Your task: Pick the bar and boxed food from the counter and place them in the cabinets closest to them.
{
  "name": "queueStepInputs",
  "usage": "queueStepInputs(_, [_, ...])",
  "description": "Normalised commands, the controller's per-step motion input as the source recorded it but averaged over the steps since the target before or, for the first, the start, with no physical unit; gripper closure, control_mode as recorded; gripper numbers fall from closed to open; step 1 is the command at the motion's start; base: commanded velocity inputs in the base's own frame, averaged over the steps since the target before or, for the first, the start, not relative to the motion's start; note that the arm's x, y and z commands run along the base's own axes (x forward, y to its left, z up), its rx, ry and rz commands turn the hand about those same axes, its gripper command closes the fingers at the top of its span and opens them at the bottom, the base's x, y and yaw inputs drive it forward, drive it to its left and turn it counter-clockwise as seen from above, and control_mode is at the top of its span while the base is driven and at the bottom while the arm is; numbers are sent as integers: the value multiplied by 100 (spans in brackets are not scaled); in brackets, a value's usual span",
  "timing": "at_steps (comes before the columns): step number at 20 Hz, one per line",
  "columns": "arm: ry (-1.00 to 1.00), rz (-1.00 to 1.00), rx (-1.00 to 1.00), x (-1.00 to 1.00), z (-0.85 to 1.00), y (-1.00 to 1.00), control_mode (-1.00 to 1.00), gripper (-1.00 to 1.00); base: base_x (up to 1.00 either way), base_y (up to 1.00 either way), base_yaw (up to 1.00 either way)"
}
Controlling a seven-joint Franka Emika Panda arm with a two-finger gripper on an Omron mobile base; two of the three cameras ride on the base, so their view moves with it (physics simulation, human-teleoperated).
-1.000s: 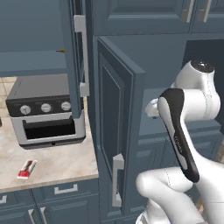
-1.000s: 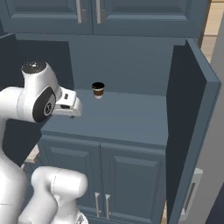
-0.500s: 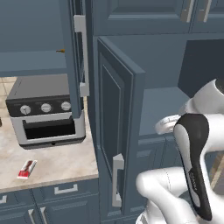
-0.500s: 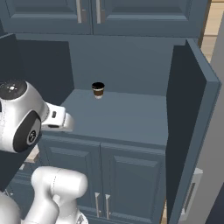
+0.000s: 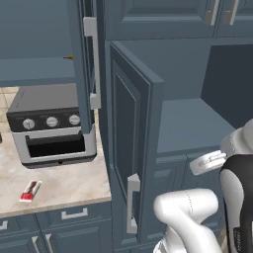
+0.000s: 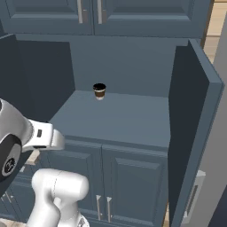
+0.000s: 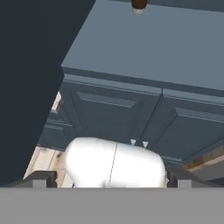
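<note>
Cabinets (image 6: pixel 195 111) open, small dark-lidded coffee cup (image 6: pixel 99 91) alone on inner shelf (image 6: pixel 119 117)

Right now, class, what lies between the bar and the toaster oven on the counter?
Bare counter separates the bar from the toaster oven, seen in the left base view.

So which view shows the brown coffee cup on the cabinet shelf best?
The right base view: the cup stands whole and upright at the back of the shelf, its dark lid plain. In the hand view the cup is cut off by the top edge.
</note>
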Motion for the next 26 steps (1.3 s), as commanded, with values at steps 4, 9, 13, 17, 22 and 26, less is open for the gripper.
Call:
queueStepInputs(4, [-5,4,-6,-53,-25,0,-100,-100,0,0,0])
queueStepInputs(9, [0,0,0,0,0,0,-100,-100,0,0,0])
queueStepInputs(13, [0,0,0,-4,0,0,-100,-100,0,0,0])
queueStepInputs(17, [0,0,0,0,0,0,100,-100,-36,0,0])
queueStepInputs(22, [0,0,0,0,0,0,100,-100,-50,0,0])
queueStepInputs(26, [0,0,0,0,0,0,100,-100,-53,0,0])
